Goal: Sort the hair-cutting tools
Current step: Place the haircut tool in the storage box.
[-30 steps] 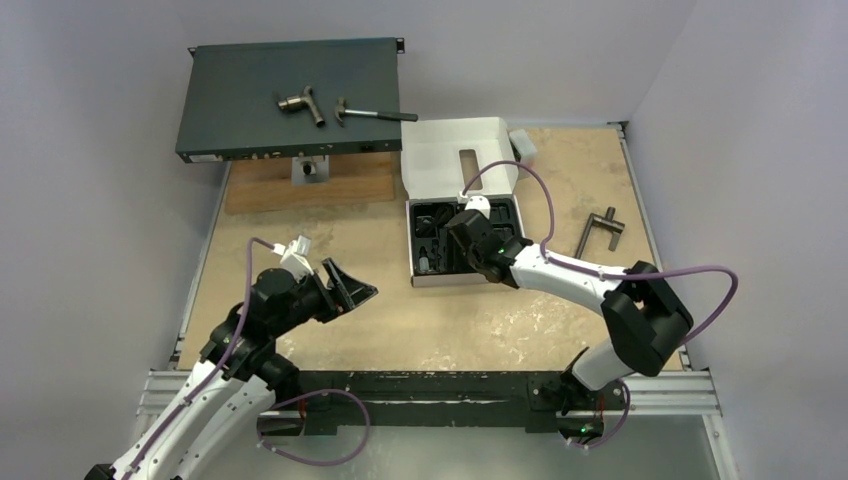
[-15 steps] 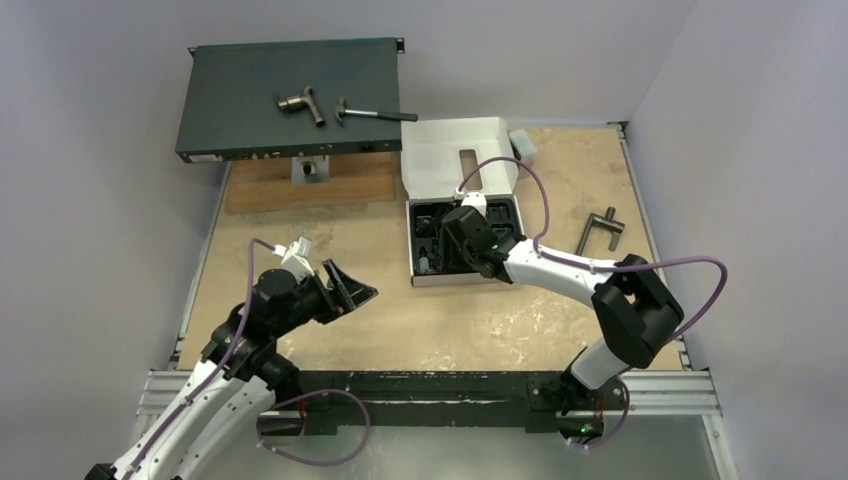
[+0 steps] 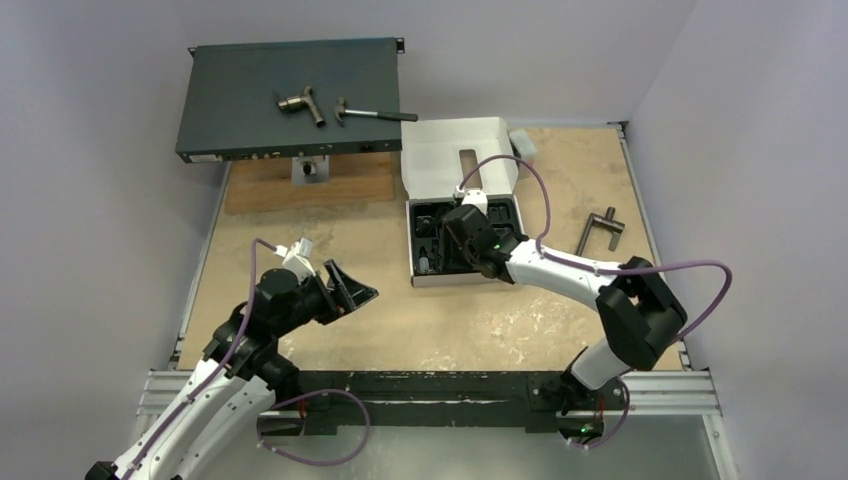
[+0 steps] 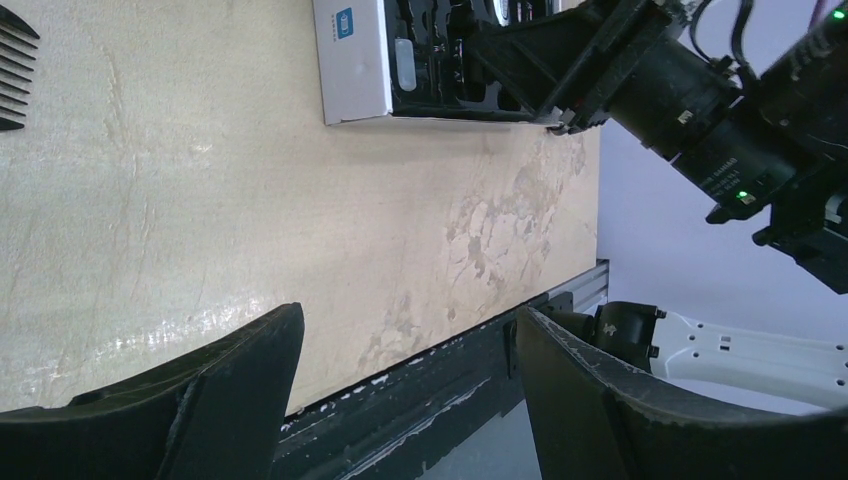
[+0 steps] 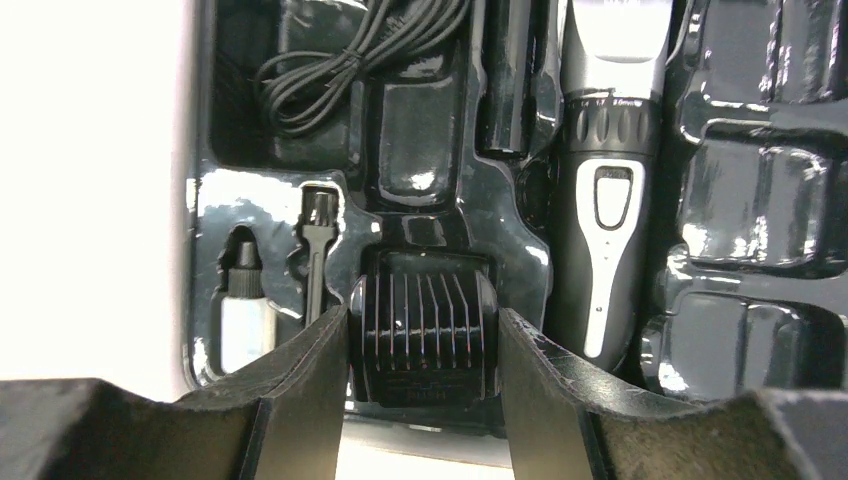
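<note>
An open white box (image 3: 452, 156) holds a black moulded tray (image 5: 765, 215). In the right wrist view the black-and-silver hair clipper (image 5: 606, 200) lies in its slot. A black comb attachment (image 5: 424, 330) sits at the tray's near edge. My right gripper (image 5: 423, 385) is down over the tray (image 3: 463, 237), its fingers pressed against both sides of that comb. My left gripper (image 3: 351, 289) is open and empty above the table's front left (image 4: 408, 345). Another black comb (image 4: 14, 68) lies on the table at the edge of the left wrist view.
A dark rack unit (image 3: 250, 100) at the back left carries a pipe fitting (image 3: 302, 103) and a hammer (image 3: 375, 115). A T-shaped handle (image 3: 598, 231) lies right of the box. An oil bottle (image 5: 245, 322), a brush (image 5: 315, 250) and a coiled cable (image 5: 350, 50) fill the tray's left slots.
My right gripper has shifted slightly left over the tray. The left arm has barely moved.
</note>
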